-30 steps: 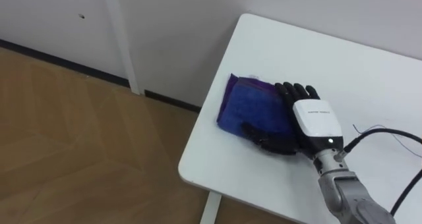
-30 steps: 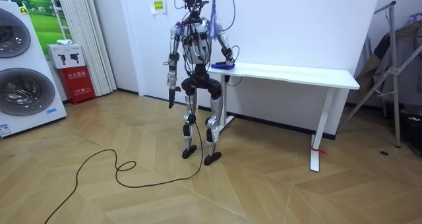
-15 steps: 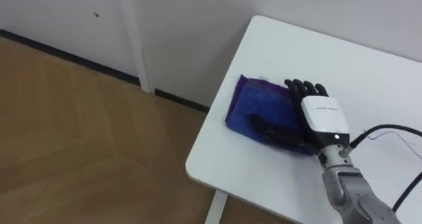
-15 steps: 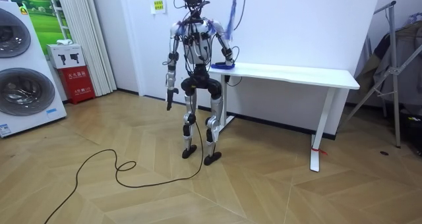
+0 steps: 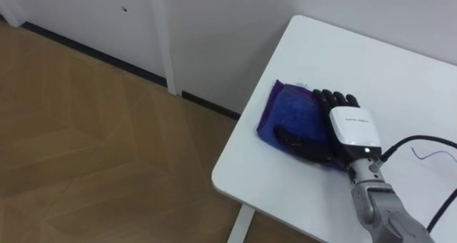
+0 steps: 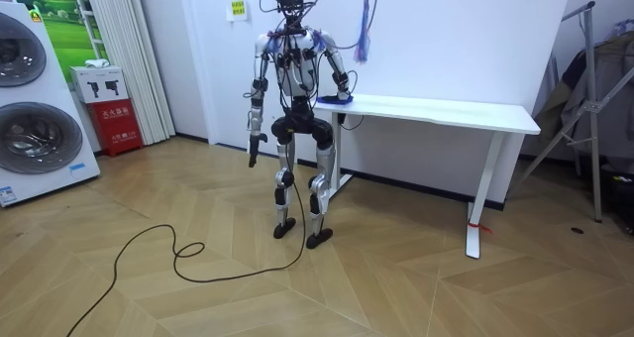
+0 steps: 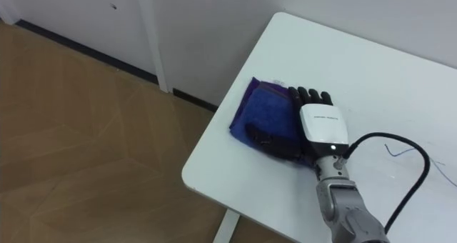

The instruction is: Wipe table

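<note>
A blue-purple cloth [image 5: 291, 111] lies near the left end of the white table [image 5: 371, 64], close to its edge. My right hand [image 5: 348, 129] rests flat on the cloth's right part, open, with its straight fingers pointing toward the wall and the thumb lying across the cloth. In the room view I stand at the table's left end [image 6: 436, 109], with my right hand [image 6: 338, 97] on the tabletop. My left hand [image 6: 254, 151] hangs at my side, away from the table.
The table's left edge and rounded near corner [image 5: 218, 186] drop to wooden floor [image 5: 86, 143]. A white wall [image 5: 214, 28] stands behind. Washing machines [image 6: 30, 109] and a red cabinet [image 6: 111, 119] are at the room view's left, and a clothes rack [image 6: 594, 109] at its right.
The eye view has shifted, so the table and cloth sit a little further right in it. My right hand and the cloth keep about the same place on the table.
</note>
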### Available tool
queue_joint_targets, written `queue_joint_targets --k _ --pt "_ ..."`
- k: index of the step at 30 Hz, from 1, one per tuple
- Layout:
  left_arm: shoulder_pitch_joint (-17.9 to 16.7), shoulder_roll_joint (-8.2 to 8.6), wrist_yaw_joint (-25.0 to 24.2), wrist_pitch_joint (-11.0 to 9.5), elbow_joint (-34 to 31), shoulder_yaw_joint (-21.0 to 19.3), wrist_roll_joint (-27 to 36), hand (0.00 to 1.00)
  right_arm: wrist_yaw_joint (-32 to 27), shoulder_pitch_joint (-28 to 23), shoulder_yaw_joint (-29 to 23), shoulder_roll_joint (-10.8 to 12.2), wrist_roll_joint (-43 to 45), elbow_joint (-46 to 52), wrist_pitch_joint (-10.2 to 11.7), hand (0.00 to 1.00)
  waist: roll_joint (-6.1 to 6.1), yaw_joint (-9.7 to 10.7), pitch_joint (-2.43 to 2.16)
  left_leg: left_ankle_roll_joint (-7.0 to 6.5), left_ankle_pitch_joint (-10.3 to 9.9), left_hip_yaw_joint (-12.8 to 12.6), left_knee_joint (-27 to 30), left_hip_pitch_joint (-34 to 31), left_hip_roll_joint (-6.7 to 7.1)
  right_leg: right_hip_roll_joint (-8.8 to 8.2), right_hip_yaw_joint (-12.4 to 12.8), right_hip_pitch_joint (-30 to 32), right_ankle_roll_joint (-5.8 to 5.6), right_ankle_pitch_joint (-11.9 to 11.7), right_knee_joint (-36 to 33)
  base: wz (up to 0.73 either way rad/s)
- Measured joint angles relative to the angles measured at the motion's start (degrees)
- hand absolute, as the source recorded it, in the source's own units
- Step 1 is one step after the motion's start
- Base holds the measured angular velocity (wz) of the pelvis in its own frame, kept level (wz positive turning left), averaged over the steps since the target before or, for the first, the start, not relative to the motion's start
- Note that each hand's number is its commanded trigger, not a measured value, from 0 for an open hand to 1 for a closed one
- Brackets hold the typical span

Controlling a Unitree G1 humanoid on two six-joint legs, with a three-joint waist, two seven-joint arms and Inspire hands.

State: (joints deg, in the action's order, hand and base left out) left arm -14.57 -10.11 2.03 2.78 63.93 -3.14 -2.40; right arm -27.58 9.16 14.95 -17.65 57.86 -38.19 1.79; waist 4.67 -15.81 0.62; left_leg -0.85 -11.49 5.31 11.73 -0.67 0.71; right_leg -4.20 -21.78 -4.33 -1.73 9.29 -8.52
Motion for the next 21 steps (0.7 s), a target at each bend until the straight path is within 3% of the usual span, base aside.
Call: queue_joint_targets --k 2,3,5,9,13,21 --pt "0.05 -0.05 0.0 0.0 0.01 0.07 0.0 0.0 0.04 1.0 0.14 0.01 0.33 -1.9 0.02 0.03 0.06 0.01 -0.03 0.02 0.05 0.06 0.01 -0.04 0.01 -0.03 -0.23 0.02 0.0 0.0 -0.01 0.0" --pt "0.21 -0.08 -0.05 0.01 0.0 0.06 0.05 0.0 0.11 1.48 0.13 -0.01 0.42 -3.42 -0.01 0.31 0.18 0.12 -0.09 0.03 0.07 0.02 0.06 -0.15 0.0 -0.03 -0.24 0.13 0.0 0.0 -0.01 0.0" --pt "0.31 -0.09 -0.34 0.0 0.01 0.04 0.05 0.0 0.33 1.55 0.14 0.0 0.42 -3.73 -0.07 1.0 0.31 -0.07 -0.19 0.04 0.07 -0.02 0.11 -0.22 0.01 -0.03 -0.23 0.16 0.0 0.0 -0.02 0.0" --pt "0.49 -0.12 -0.56 0.0 0.15 0.06 0.07 0.0 0.45 1.89 0.14 0.1 -0.23 -3.47 0.2 1.0 0.37 -0.09 -0.23 0.05 0.07 -0.06 0.19 -0.64 0.01 -0.04 -0.23 0.23 0.0 0.0 -0.03 0.0" --pt "0.97 -0.13 -1.44 -0.01 0.2 0.06 0.06 0.0 -1.05 2.3 0.13 0.11 -1.86 -1.9 1.97 1.0 0.46 -0.08 -0.21 0.06 0.07 -0.03 0.0 -0.76 0.03 -0.02 -0.22 0.19 0.0 0.0 -0.08 0.0" --pt "1.13 -0.13 -1.24 -0.02 -0.16 0.07 0.23 0.0 -2.23 4.02 0.16 0.1 -2.87 -1.62 2.54 1.0 0.83 -0.18 -0.08 0.29 0.45 0.3 0.0 -1.06 0.08 -0.02 -0.39 0.39 0.0 0.0 -0.13 0.02"
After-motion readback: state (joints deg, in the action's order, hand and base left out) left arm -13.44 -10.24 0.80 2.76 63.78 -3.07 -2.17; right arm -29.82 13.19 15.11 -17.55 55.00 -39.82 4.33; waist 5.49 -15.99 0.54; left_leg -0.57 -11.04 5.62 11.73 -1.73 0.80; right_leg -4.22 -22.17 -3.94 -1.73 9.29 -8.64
